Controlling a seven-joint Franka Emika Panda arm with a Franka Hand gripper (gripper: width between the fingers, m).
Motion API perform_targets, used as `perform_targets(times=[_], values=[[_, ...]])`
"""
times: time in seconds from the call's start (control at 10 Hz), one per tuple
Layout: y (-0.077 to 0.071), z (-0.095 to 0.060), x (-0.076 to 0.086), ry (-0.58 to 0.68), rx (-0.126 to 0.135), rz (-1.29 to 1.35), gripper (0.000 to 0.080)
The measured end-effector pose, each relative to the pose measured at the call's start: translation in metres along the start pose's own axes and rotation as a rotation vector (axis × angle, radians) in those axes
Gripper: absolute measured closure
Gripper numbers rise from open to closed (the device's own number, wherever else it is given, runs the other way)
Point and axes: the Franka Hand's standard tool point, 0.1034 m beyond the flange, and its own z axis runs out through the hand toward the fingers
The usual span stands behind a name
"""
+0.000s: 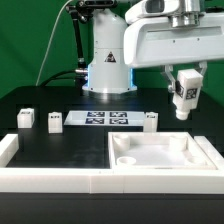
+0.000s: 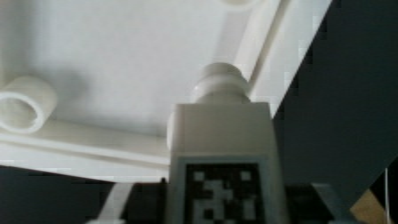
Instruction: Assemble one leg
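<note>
fingers (image 1: 195, 82) clamping the leg (image 1: 183, 98), peg pointing down | hanging over the big white tray (image 1: 196, 152), around 1 o'clock | two spare legs (image 1: 26, 119) sitting at 9 o'clock on the tabletop (image 1: 60, 98)

One leg (image 1: 184, 92) up over tray (image 1: 175, 155), ext. view's right; other legs (image 1: 53, 122) flank marker board (image 1: 105, 119) behind tray, on bench (image 1: 70, 150).

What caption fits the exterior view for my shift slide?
Pincer holds one leg above the white tray-like piece; three loose legs flank the marker board.
</note>
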Motion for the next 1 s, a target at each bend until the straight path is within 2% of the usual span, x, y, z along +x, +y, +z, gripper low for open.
perform_targets(times=[0.1, 0.3, 0.4, 0.5, 0.6, 0.7, 1.0], values=[[0.003, 0.002, 0.006, 0.008, -0.001, 0.001, 0.0511], [0.002, 0.002, 0.004, 0.008, -0.001, 0.001, 0.0511], [0.004, 0.002, 0.007, 0.043, -0.011, 0.001, 0.0511], [0.004, 0.003, 0.006, 0.041, -0.011, 0.001, 0.0511], [0.008, 0.002, 0.009, 0.097, -0.028, -0.004, 0.0511], [0.009, 0.01, 0.001, 0.078, -0.025, -0.001, 0.0511], [0.011, 0.02, 0.029, 0.095, -0.017, 0.002, 0.0511]])
